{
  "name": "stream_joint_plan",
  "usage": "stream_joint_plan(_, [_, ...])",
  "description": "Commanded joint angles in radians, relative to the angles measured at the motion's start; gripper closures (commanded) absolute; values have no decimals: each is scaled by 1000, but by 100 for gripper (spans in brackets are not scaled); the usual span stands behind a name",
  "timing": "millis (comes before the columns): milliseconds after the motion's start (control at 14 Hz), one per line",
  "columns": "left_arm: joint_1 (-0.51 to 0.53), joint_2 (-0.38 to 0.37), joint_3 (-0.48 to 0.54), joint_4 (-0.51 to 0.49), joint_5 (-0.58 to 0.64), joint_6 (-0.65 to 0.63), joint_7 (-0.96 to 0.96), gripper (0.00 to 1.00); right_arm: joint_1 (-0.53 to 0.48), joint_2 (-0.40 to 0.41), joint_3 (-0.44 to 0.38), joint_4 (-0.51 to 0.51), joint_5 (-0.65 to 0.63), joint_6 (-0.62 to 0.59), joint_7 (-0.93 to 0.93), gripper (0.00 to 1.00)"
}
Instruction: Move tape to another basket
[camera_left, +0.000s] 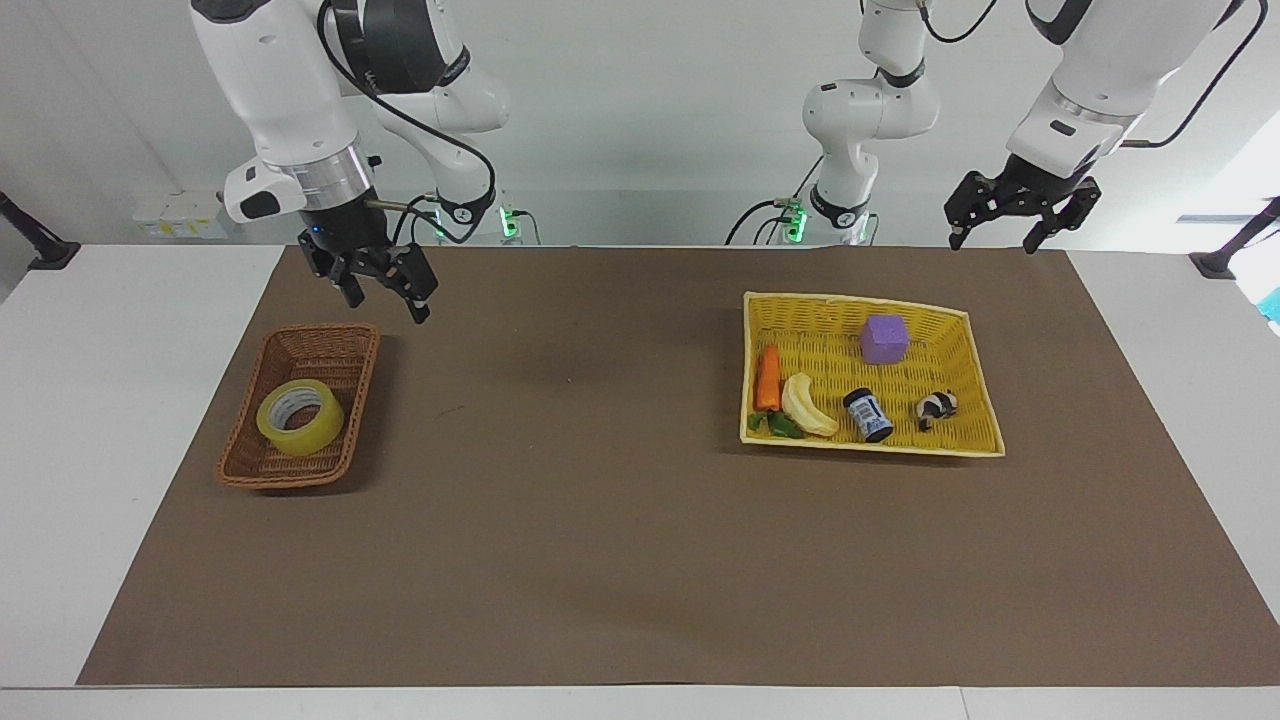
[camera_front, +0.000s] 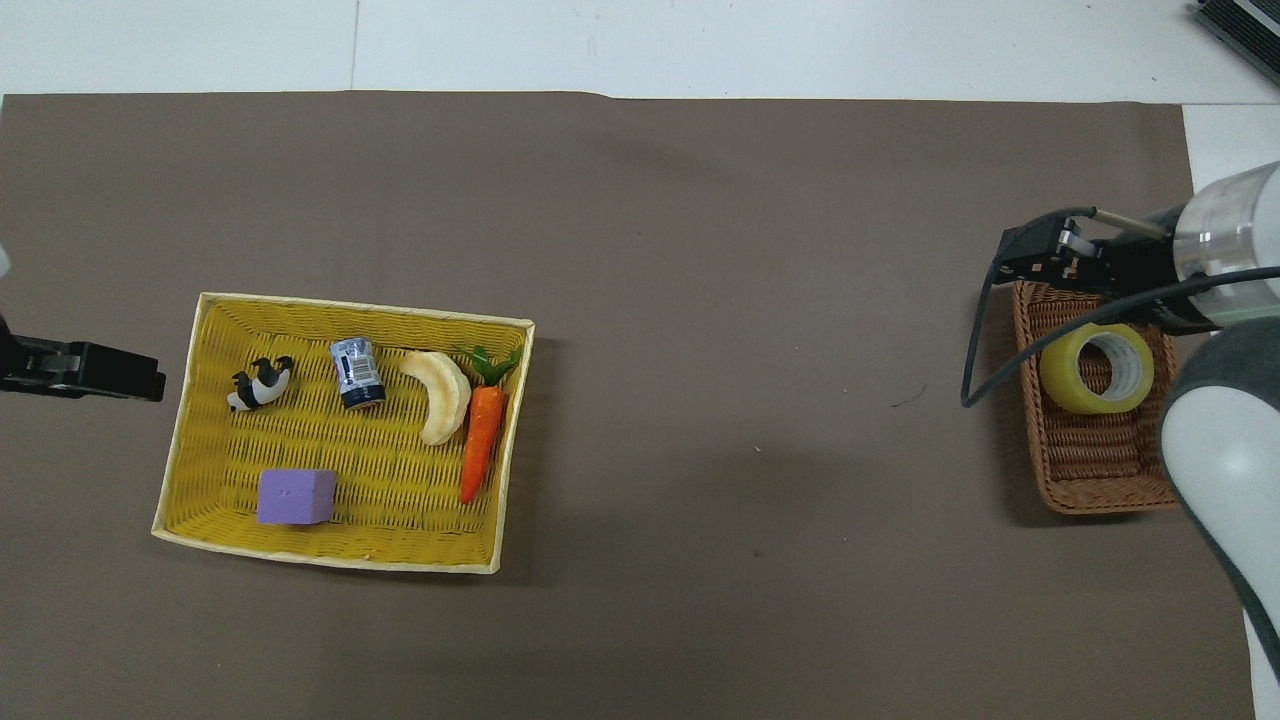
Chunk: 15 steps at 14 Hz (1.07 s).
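Note:
The yellow tape (camera_left: 300, 417) lies flat in the narrow brown wicker basket (camera_left: 338, 331) at the right arm's end of the table. It also shows in the overhead view (camera_front: 1097, 367), inside that basket (camera_front: 1110, 492). My right gripper (camera_left: 387, 299) is open and empty. It is up in the air by the basket's corner, apart from the tape, and in the overhead view (camera_front: 1040, 258) it covers part of the basket's rim. My left gripper (camera_left: 992, 240) is open and empty. It waits in the air by the yellow basket (camera_left: 858, 299).
The wide yellow basket (camera_front: 355, 311) at the left arm's end holds a purple cube (camera_front: 294, 497), a carrot (camera_front: 481, 444), a banana (camera_front: 440, 395), a small can (camera_front: 356, 373) and a black-and-white toy (camera_front: 259, 384). Brown mat (camera_left: 600, 480) covers the table.

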Motion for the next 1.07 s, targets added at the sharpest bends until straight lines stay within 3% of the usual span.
stream_joint_plan(0, [11, -7, -5, 8, -5, -11, -8, 0, -21, -33, -16, 56, -25, -85, -13, 0])
stream_joint_plan(286, [10, -8, -5, 7, -5, -38, -9, 0, -55, -38, -71, 137, -25, -228, -136, 0])
stream_joint_plan(571, [11, -10, -3, 5, -7, -40, -9, 0, -55, -102, -82, 29, -19, -223, -190, 0])
stream_joint_plan(1000, [11, -10, -3, 5, -5, -43, -9, 0, -55, -105, -80, 7, -20, -205, -279, 0])
